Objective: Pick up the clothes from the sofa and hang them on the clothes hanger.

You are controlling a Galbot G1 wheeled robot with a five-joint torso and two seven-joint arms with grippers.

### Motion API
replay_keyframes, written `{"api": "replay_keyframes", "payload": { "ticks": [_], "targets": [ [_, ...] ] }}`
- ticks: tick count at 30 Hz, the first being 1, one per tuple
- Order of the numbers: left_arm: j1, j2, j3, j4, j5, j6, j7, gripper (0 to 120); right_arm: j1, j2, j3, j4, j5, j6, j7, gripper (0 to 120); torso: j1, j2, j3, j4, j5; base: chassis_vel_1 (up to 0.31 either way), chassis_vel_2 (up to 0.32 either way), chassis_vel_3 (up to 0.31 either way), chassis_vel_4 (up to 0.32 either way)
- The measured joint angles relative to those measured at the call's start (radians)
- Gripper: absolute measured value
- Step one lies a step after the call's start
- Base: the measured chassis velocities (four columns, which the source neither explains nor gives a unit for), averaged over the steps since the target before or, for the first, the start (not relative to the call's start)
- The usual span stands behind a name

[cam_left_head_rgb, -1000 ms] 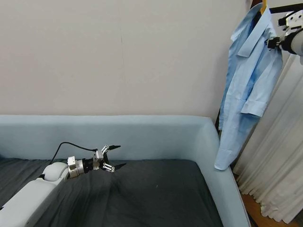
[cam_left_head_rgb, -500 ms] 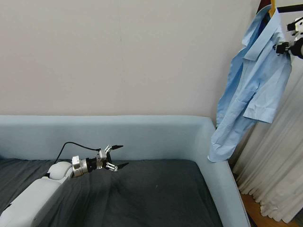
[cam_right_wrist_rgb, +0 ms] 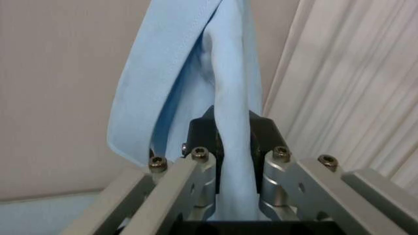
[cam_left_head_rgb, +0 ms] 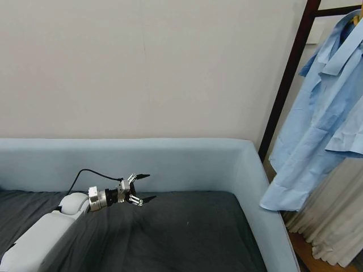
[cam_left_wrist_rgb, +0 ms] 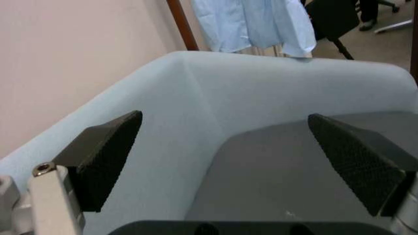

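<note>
A light blue shirt (cam_left_head_rgb: 323, 113) hangs high at the right, beside the dark wooden pole of the clothes rack (cam_left_head_rgb: 286, 79). Its collar is up by the rack's top bar. In the right wrist view my right gripper (cam_right_wrist_rgb: 232, 131) is shut on a fold of the blue shirt (cam_right_wrist_rgb: 189, 58). My left gripper (cam_left_head_rgb: 143, 187) is open high above the dark grey sofa seat (cam_left_head_rgb: 187, 232), near the pale blue backrest (cam_left_head_rgb: 170, 158), with nothing between its fingers. The left wrist view shows the left gripper (cam_left_wrist_rgb: 225, 117) with its pads wide apart, facing the sofa corner and the far shirt (cam_left_wrist_rgb: 261, 24).
The sofa's pale blue arm (cam_left_head_rgb: 266, 226) stands between the seat and the rack. White curtains (cam_left_head_rgb: 334, 226) hang behind the shirt at the right. A bare beige wall (cam_left_head_rgb: 142, 68) rises behind the sofa. Wooden floor shows at the lower right corner.
The shirt has swung to the right, uncovering the rack pole. The right gripper has left the head view's right edge. The left gripper has barely shifted.
</note>
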Motion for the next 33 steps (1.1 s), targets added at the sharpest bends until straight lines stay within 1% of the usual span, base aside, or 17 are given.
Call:
{"api": "replay_keyframes", "payload": {
  "ticks": [6, 14, 19, 27, 33],
  "targets": [
    [0.03, 0.013, -0.024, -0.02, -0.002, -0.004, -0.002, 100, -0.073, -0.051, 0.053, -0.067, 0.026, -0.012, 0.015, 7, 0.0, 0.0, 0.0, 0.0001, -0.0001, 0.0, 0.0, 0.0, 0.0],
    [0.054, 0.023, -0.05, -0.03, -0.005, -0.014, -0.002, 100, -0.16, -0.087, 0.117, -0.14, 0.041, -0.012, 0.039, 7, 0.0, 0.0, 0.0, 0.0, 0.0002, 0.0, 0.0, 0.0, 0.0],
    [0.058, 0.023, -0.055, -0.032, -0.005, -0.017, -0.002, 100, -0.173, -0.095, 0.133, -0.165, 0.044, -0.006, 0.039, 7, 0.0, 0.0, 0.0, -0.0003, 0.0001, 0.0, 0.0, 0.0, 0.0],
    [0.048, 0.016, -0.051, -0.026, -0.006, -0.018, -0.002, 100, -0.185, -0.102, 0.15, -0.189, 0.061, -0.003, 0.05, 7, 0.0, 0.0, 0.0, -0.0002, 0.0001, 0.0, 0.0, 0.0, 0.0],
    [0.039, 0.005, -0.044, -0.01, -0.006, -0.018, -0.002, 100, -0.218, -0.118, 0.183, -0.229, 0.081, -0.006, 0.059, 7, 0.0, 0.0, 0.0, 0.0, 0.0, 0.0, 0.0, 0.0, 0.0]
  ]
}}
